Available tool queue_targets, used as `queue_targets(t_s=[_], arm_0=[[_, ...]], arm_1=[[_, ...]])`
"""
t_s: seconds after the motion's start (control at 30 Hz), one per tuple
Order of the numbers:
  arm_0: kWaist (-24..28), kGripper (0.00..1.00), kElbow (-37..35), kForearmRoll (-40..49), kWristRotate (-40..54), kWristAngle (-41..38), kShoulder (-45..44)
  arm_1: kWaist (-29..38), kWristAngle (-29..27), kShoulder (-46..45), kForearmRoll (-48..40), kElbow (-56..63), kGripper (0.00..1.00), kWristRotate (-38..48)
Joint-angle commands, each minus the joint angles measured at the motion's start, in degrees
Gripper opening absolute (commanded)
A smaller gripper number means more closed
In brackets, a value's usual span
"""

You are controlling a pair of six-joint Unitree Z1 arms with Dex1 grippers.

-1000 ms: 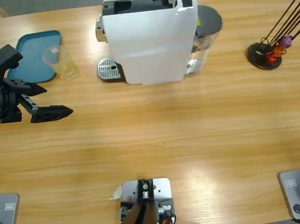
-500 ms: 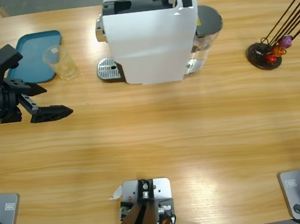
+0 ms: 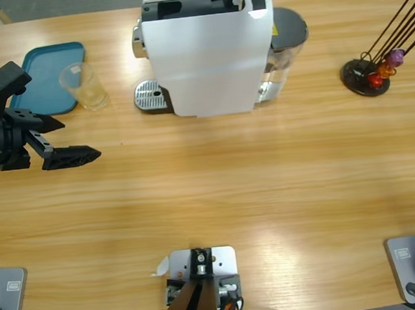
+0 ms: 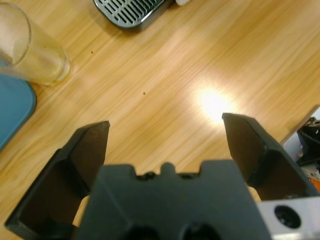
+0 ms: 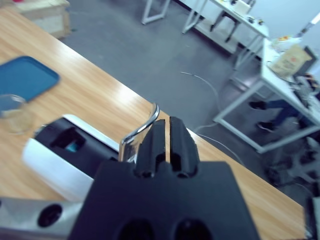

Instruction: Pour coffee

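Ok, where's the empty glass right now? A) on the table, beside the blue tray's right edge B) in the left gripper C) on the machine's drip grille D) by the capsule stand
A: the glass stands on the wood table beside the blue tray, left of the drip grille, with the open left gripper apart from it.

No legible text, no brand name, no number, no sign on any surface in the high view or either wrist view
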Motion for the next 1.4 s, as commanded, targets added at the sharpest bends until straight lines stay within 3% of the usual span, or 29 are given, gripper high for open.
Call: queue_targets(t_s=[0.03, 1.4], arm_0=[[-0.4, 0.977, 1.5, -0.6, -0.5, -0.6, 2.1], [-0.4, 0.977, 1.5, -0.6, -0.5, -1.2, 2.7]], arm_1=[[4.1, -9.1, 4.1, 0.0, 2.6, 0.0, -0.8], [11.4, -11.3, 21.5, 6.0, -9.7, 0.0, 0.1]])
